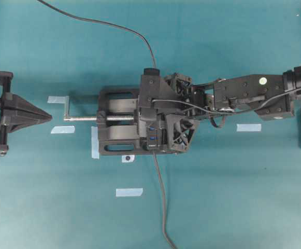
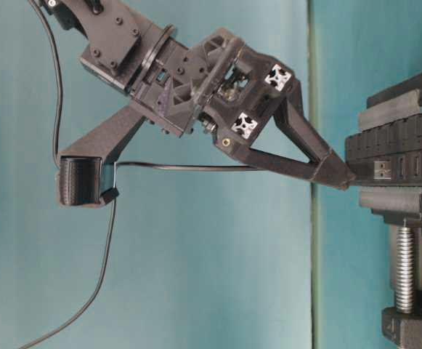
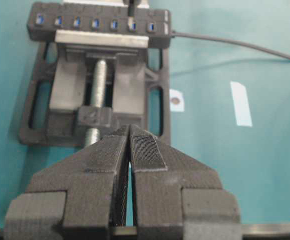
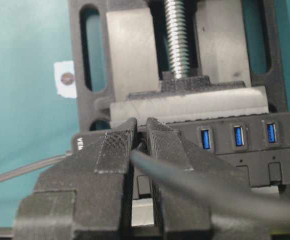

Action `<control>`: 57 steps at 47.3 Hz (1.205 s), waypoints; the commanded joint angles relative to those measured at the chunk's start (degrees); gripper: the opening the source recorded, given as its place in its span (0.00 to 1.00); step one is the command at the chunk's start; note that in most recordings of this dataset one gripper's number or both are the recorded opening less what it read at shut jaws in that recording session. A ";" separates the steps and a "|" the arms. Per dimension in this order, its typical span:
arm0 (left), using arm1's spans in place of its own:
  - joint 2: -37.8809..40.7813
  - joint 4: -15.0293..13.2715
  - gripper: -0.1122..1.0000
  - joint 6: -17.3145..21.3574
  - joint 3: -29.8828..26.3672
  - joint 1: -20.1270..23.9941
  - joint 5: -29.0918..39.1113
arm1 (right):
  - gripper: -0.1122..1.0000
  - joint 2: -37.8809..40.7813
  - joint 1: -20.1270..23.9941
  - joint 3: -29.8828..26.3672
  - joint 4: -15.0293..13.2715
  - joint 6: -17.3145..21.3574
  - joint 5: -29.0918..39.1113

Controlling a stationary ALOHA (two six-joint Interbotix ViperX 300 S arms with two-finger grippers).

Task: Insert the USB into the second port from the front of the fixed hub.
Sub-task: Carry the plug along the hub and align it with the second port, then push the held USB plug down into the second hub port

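Holding the USB [image 4: 141,146], the right hand [image 4: 141,137] seemingly meets the fixed hub [image 4: 244,137].

- hub [image 4: 244,142]: black w/ blue-lined slots
- vise [image 3: 97,95] under hub: black, silver screw [image 4: 178,37]
- table [image 1: 217,197]: teal, pale blue tape bits [image 1: 129,192] near vise
- right gripper [image 4: 141,137]: black, ribbed pads
- USB [image 4: 141,146] cable: dark grey

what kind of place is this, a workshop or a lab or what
Most likely a robotics lab bench set up for test runs. A teal tabletop carries pale tape markers, a black vise clamps a USB hub in place, and two robot arms face each other across it.
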 commanded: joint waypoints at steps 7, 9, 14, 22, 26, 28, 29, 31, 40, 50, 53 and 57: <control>0.26 0.18 0.10 -0.09 -0.79 0.09 -0.26 | 0.16 -0.70 0.35 -0.79 0.53 0.79 -0.26; 0.26 0.18 0.10 -0.18 -0.79 0.09 -0.26 | 0.16 -0.62 0.44 -0.79 0.53 0.79 -0.18; 0.26 0.18 0.10 -0.09 -0.79 0.00 -0.26 | 0.16 -0.53 0.44 -0.79 0.53 0.70 -0.09; 0.26 0.18 0.10 -0.09 -0.79 0.09 -0.26 | 0.16 -0.44 0.44 -0.79 0.62 0.62 0.09; 0.26 0.18 0.10 -0.09 -0.79 0.00 -0.26 | 0.16 -0.35 0.44 -0.79 0.62 0.62 0.44; 0.26 0.18 0.10 -0.18 -0.79 0.09 -0.26 | 0.16 -0.35 0.44 -0.79 0.53 0.62 0.70; 0.26 0.18 0.10 -0.09 -0.79 0.09 -0.26 | 0.16 -0.26 0.44 -0.70 0.62 0.62 0.70; 0.26 0.18 0.10 -0.09 -0.79 0.09 -0.26 | 0.16 -0.26 0.44 -0.79 0.62 0.62 0.70; 0.26 0.18 0.10 -0.09 -0.79 0.00 -0.26 | 0.16 -0.09 0.44 -0.79 0.62 0.62 0.44; 0.26 0.18 0.10 -0.18 -0.88 0.09 -0.26 | 0.16 0.26 0.44 -0.79 0.62 0.53 0.44; 0.26 0.18 0.10 -0.09 -0.88 0.09 -0.26 | 0.16 0.35 0.44 -0.79 0.62 0.53 0.35; 0.26 0.18 0.10 -0.09 -0.88 0.09 -0.26 | 0.16 0.35 0.44 -0.70 0.53 0.53 0.26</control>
